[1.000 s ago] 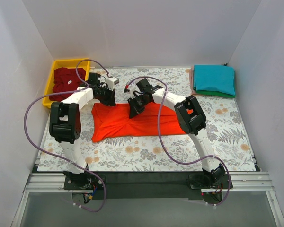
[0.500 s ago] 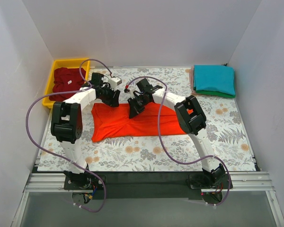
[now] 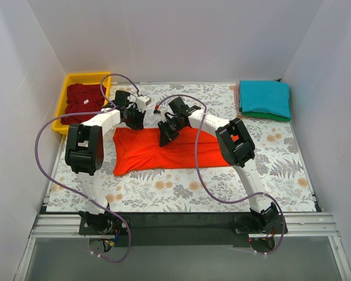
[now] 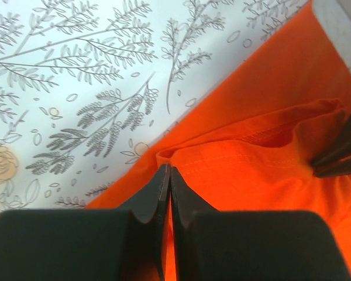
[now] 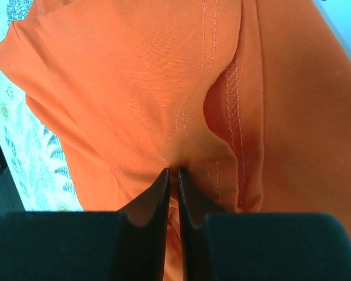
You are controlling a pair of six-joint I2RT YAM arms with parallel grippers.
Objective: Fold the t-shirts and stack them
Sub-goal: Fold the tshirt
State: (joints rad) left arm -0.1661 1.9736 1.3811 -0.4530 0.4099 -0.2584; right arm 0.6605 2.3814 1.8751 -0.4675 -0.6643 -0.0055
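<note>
The orange-red t-shirt [image 3: 164, 151] lies partly folded in the middle of the floral cloth. My left gripper [image 3: 134, 121] is shut on its far left edge; in the left wrist view the jaws [image 4: 166, 170] pinch a hemmed fold of the orange cloth [image 4: 263, 170]. My right gripper [image 3: 165, 137] is shut on the shirt's upper middle; in the right wrist view it [image 5: 172, 171] pinches the fabric [image 5: 123, 88] beside a stitched seam. The maroon shirt [image 3: 83, 98] lies crumpled in the yellow bin. The teal shirt [image 3: 264, 96] lies folded on the green shirt [image 3: 275, 116] at the far right.
The yellow bin [image 3: 66, 85] stands at the far left corner. White walls close in the table on three sides. The arms' purple cables loop over the left side and the front of the floral cloth [image 3: 222, 187].
My left gripper has moved a little away from me and to the right along the shirt's far edge. The right gripper and the shirt's body have hardly moved.
</note>
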